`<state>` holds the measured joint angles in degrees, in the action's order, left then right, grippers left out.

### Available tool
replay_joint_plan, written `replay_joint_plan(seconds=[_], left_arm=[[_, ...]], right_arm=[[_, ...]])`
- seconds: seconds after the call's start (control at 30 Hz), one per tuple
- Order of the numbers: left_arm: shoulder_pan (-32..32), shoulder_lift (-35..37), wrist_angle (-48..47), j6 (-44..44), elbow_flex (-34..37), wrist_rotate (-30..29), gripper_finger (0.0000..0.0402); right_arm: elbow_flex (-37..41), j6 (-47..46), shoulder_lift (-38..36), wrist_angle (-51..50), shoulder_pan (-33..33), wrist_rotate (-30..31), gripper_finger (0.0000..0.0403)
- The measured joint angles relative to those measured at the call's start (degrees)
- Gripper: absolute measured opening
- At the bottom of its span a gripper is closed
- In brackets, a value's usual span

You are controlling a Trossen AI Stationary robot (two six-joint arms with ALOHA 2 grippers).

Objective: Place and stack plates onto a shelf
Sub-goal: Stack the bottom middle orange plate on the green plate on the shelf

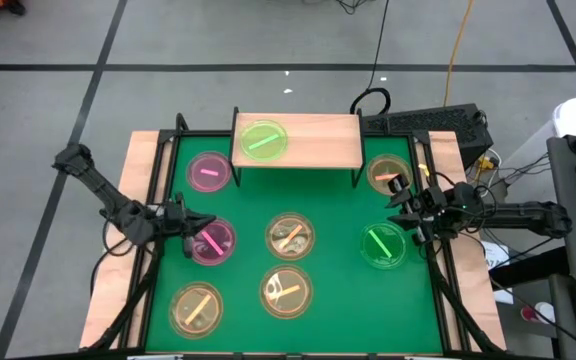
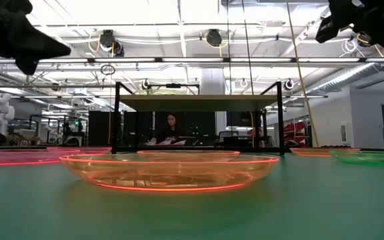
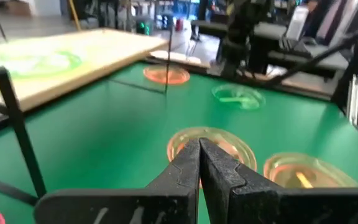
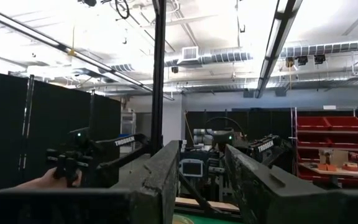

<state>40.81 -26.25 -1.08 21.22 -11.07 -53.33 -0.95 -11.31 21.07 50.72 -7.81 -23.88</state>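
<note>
Fingers: our left gripper (image 1: pixel 204 222) pressed together, right gripper (image 1: pixel 400 207) spread, both empty | Done: 1 green plate (image 1: pixel 263 139) on shelf (image 1: pixel 313 146) | Left: 7 on counter (image 1: pixel 338 250)

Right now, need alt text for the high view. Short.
Overhead view of a green table with seven translucent plates on it and one green plate on the wooden shelf at the back. Left gripper, shut, is over a pink plate; right gripper, open, is near a green plate.

One green plate (image 1: pixel 263 139) on shelf (image 1: pixel 318 140)
</note>
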Motion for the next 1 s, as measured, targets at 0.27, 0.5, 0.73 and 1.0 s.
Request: replay_joint_plan(seconds=[0.27, 0.5, 0.73, 1.0], left_arm=[[0.05, -2.93, 1.71, 0.74, 0.00, 8.23, 0.0015], [0.03, -5.19, 5.47, 3.52, 0.00, 8.25, 0.0015], [-1.28, -8.50, 7.15, 4.43, 0.02, 7.67, 0.0015], [-4.77, -9.91, 9.85, 5.49, 0.04, 6.72, 0.0015]], right_arm=[[0.00, 0.00, -0.01, 0.00, 0.00, -0.02, 0.0114], [0.00, 0.00, -0.01, 0.00, 0.00, -0.02, 0.0114], [0.04, 0.00, -0.01, 0.00, -0.02, -0.03, 0.0114], [0.04, 0.00, -0.01, 0.00, -0.02, -0.04, 0.0114]])
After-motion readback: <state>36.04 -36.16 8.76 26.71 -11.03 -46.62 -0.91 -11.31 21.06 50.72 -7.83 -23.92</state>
